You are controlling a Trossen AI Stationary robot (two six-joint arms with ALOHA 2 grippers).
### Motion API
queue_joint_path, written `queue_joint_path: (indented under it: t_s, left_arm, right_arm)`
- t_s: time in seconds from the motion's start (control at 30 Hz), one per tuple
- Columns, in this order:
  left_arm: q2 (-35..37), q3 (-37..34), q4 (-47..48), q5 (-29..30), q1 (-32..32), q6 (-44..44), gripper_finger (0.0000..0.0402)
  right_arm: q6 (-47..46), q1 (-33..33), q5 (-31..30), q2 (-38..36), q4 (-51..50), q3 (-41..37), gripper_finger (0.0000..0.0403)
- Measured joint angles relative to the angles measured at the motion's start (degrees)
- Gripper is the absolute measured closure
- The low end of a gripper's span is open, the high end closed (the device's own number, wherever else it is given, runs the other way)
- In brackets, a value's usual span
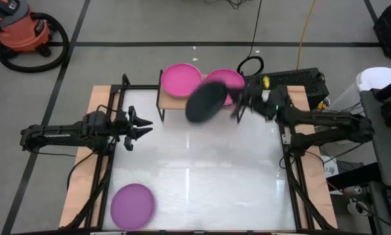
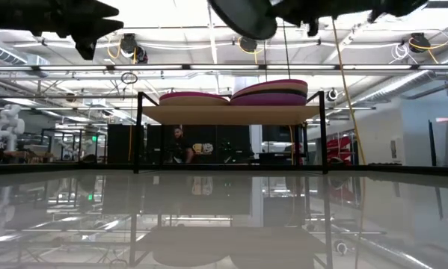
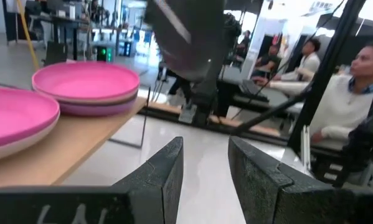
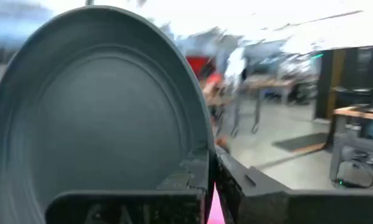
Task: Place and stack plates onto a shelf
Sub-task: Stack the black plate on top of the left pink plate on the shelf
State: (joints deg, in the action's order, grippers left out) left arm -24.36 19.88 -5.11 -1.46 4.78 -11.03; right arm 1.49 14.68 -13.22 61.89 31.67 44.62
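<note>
My right gripper [image 1: 239, 104] is shut on a dark grey plate [image 1: 205, 102], held above the table just in front of the shelf [image 2: 231, 113]; the plate also shows in the low view [image 2: 242, 15] and the left wrist view [image 3: 186, 31]. The wooden shelf carries a magenta plate on its left [image 1: 180, 80] and a stack topped by a magenta plate on its right [image 1: 226, 79]. A purple plate [image 1: 133, 205] lies flat on the table's near left. My left gripper [image 1: 143, 126] is open and empty at the table's left, pointing right. My right gripper pinches the dark grey plate's rim [image 4: 205, 146] between its two fingers, one finger [image 4: 186, 180] on the hollow face and the other behind it. The fingers come roughly level from the table's right. The plate is lifted clear of the table and tilted steeply.
The shelf stands at the table's far middle on thin black legs [image 2: 139, 134]. A black frame [image 1: 104, 163] runs along the table's sides. People sit beyond the table [image 3: 360, 81]. A shop vacuum [image 1: 22, 29] stands on the floor at the far left.
</note>
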Motion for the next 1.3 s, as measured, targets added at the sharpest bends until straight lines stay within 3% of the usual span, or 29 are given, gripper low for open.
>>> queue_joint_path:
  t_s: [0.13, 0.23, 0.43, 0.6, 0.93, 1.13, 1.3]
  left_arm:
    - [0.0, 0.0, -2.2, 0.0, 0.0, -1.1, 0.0270]
    - [0.0, 0.0, -2.5, 0.0, 0.0, -0.2, 0.0270]
    - [0.0, 0.0, -2.5, 0.0, 0.0, 0.2, 0.0270]
    - [0.0, 0.0, -2.5, -0.1, 0.0, -1.0, 0.0270]
    - [0.0, 0.0, -3.8, 0.0, 0.0, 1.9, 0.0270]
    - [0.0, 0.0, -5.3, 0.0, 0.0, 2.3, 0.0270]
    - [0.0, 0.0, -6.3, 0.0, 0.0, 2.3, 0.0270]
  right_arm:
    - [-12.3, 13.7, 8.7, 6.7, 6.5, 4.3, 0.0403]
    - [-19.0, 19.0, 13.4, 14.4, 5.8, 10.9, 0.0403]
    - [-19.6, 20.7, 19.4, 30.0, -4.8, 28.0, 0.0403]
    - [-18.4, 20.9, 19.4, 38.5, -10.2, 34.6, 0.0403]
    - [-17.7, 21.8, 19.2, 42.4, -11.9, 34.9, 0.0402]
    - [-14.3, 21.7, 10.8, 42.4, -17.6, 34.9, 0.0399]
    - [-14.0, 22.0, 12.6, 42.3, -17.9, 35.0, 0.0395]
